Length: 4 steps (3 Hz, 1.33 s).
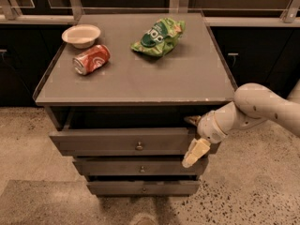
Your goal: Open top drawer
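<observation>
The top drawer [117, 142] is the widest of three grey-brown drawers under the cabinet top, with a small round knob [139, 146] at its centre. It stands pulled out a little, with a dark gap above its front. My gripper [194, 137] is at the drawer front's right end, open. One finger [191, 121] sits at the top edge, in the gap behind the front. The other finger [196, 153] hangs down in front of the drawer face.
The cabinet top [187, 78] holds a white bowl [81, 35], a red soda can [91, 59] on its side and a green chip bag [157, 36]. The middle drawer [140, 168] and bottom drawer [143, 187] lie below. A speckled floor surrounds the cabinet, with dark cabinets behind.
</observation>
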{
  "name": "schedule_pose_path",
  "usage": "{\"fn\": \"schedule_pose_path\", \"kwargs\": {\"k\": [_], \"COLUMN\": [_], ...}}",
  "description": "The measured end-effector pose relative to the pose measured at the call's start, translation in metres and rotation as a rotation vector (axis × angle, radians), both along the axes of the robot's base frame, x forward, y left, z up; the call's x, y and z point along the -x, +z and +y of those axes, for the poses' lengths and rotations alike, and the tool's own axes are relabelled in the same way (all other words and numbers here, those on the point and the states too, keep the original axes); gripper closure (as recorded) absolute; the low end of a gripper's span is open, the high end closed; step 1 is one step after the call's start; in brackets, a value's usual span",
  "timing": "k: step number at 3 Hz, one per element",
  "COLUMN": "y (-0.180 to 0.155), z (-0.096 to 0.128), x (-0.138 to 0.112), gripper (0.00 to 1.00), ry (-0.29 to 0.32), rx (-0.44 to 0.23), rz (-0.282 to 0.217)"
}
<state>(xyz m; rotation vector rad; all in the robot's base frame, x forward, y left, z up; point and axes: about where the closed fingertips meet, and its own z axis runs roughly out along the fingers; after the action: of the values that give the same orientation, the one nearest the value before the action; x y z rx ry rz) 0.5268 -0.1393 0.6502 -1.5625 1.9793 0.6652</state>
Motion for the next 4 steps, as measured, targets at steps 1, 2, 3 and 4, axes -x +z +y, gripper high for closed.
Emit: {"fn": "schedule_pose_path", "kwargs": {"k": [1,2,3,4], "y": [-0.003,-0.001,0.000,0.001], "z": [0.000,0.000,-0.002,-0.002], "x": [0.013,0.013,0.026,0.026], "gripper": [0.00,0.00,0.00,0.00], "ry": [0.013,0.013,0.006,0.006], "rx": [0.007,0.007,0.003,0.003], "rz": [0.064,0.064,0.115,0.115]}}
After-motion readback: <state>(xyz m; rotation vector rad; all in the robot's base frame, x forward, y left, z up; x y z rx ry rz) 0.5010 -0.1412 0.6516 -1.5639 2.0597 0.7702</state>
